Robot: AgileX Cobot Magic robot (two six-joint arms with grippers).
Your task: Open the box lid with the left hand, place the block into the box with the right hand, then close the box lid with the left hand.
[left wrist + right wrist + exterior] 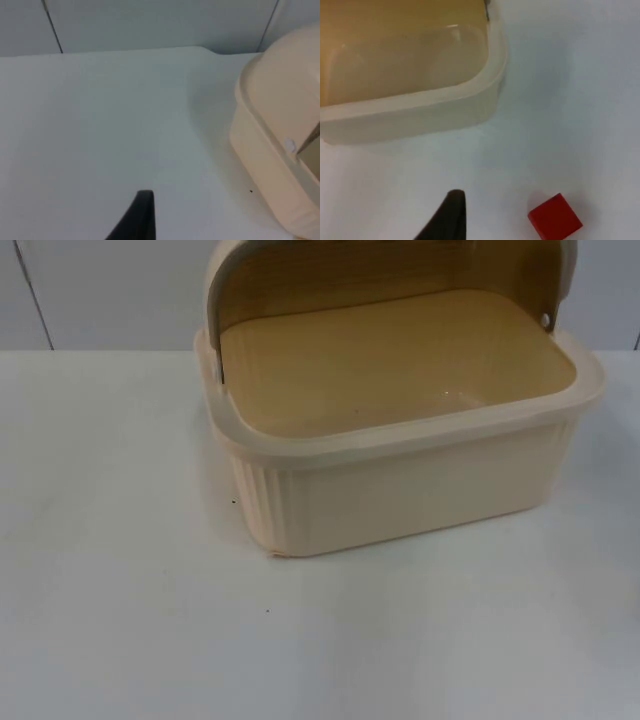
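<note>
A: Why is the cream plastic box (400, 455) at the top view's upper centre gaping, its domed lid (380, 275) tipped back?

B: So the small red cube block (555, 218) can drop in; it lies on the white counter (120, 570), near the box, beside the right claw (451, 216).

A: And the claws' grip?

B: Cannot tell for either; the left claw (140, 215) waits over bare counter beside the box.

The box (400, 480) is pale cream with ribbed sides, its inside a deeper tan, and its raised lid (230, 280) has a grey-beige rim. The block (555, 217) is plain red. The counter (120, 540) is white, the partition wall (110, 290) grey.
</note>
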